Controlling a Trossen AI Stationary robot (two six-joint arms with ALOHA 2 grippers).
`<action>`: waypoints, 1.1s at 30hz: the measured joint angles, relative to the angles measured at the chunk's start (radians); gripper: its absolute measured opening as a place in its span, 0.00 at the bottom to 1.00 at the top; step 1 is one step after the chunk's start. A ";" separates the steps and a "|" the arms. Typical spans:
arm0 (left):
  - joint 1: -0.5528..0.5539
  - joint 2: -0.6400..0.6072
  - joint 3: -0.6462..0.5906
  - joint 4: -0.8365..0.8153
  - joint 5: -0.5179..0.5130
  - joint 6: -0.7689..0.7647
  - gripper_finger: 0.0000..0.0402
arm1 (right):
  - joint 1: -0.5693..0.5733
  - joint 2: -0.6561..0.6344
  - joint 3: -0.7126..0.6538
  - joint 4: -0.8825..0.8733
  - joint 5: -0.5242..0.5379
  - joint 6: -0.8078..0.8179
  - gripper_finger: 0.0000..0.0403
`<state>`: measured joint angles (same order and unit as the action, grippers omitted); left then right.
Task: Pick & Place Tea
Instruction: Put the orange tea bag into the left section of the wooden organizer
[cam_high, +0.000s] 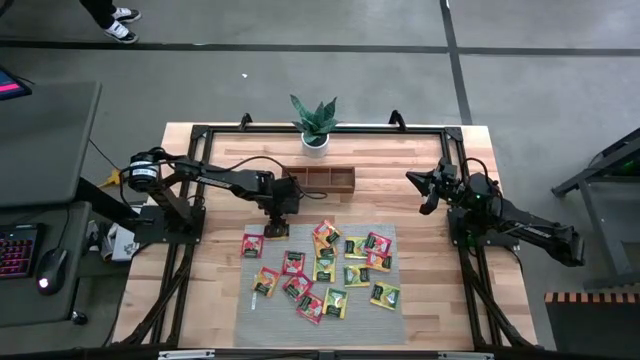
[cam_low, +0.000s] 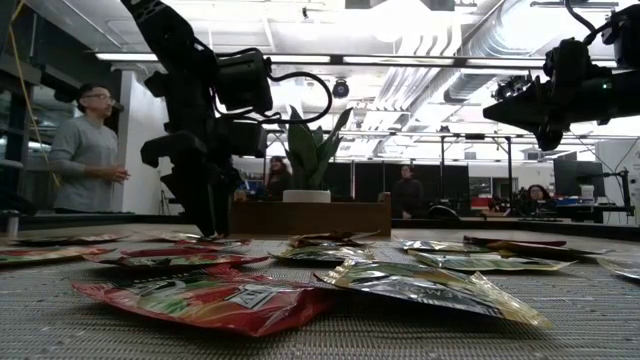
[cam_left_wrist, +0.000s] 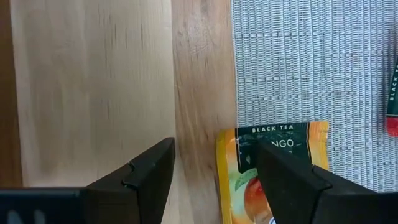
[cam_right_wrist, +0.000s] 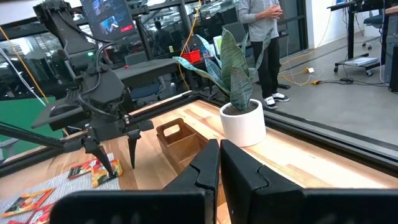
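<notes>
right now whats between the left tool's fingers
Bare wood of the table and part of the orange tea sachet, which also lies under one finger, as the left wrist view shows.

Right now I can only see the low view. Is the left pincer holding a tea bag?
Observer: No. The left wrist view shows the left pincer open. A yellow mango black tea sachet lies flat beneath it, not gripped.
Operator: Where is that sachet lying?
Observer: Across the edge of the grey mat, partly on the wooden table.
Operator: And the other arm?
Observer: The right pincer is shut and empty, its wrist view shows.
</notes>
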<state>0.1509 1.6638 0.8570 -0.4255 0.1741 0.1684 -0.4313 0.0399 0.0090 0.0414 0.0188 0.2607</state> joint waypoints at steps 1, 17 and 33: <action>0.000 0.000 0.000 -0.001 -0.001 0.000 0.54 | 0.000 0.000 0.000 0.000 0.000 0.000 0.03; 0.001 0.024 0.000 0.013 -0.041 -0.042 0.16 | 0.000 0.000 0.000 0.000 0.000 0.000 0.03; 0.000 0.014 0.009 -0.006 -0.056 -0.140 0.00 | 0.000 0.000 0.000 0.000 0.000 0.000 0.03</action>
<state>0.1509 1.6783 0.8658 -0.4313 0.1183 0.0280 -0.4313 0.0399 0.0088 0.0414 0.0189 0.2607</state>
